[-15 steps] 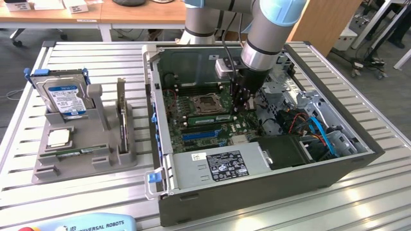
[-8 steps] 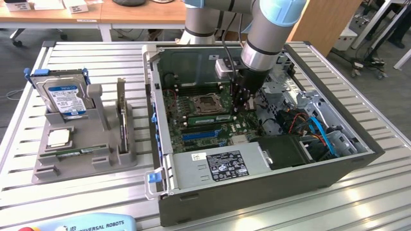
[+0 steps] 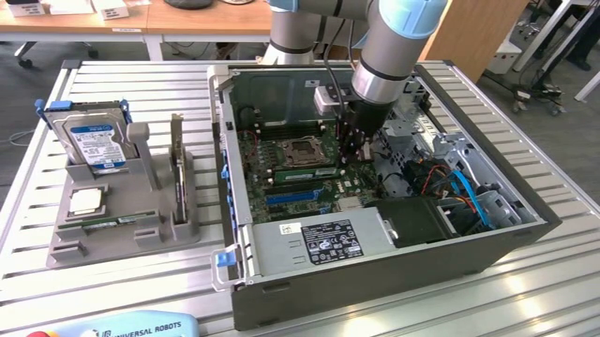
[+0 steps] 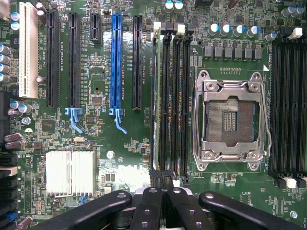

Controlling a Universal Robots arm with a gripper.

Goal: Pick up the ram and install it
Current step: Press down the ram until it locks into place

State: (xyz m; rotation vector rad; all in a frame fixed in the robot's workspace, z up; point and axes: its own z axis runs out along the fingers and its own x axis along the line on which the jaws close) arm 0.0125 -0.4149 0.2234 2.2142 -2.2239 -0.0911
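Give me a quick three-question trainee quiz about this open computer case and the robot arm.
1. True or false: the processor socket holds no chip.
2. The gripper hangs over: A) a keyboard, B) the motherboard, C) a monitor.
3. Fill in: the grey holder sits on the exterior view's ___ of the case.
Key: 1 true; 2 B; 3 left.

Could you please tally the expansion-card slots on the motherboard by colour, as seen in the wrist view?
White slots: 1
Black slots: 4
Blue slots: 1
Total: 6
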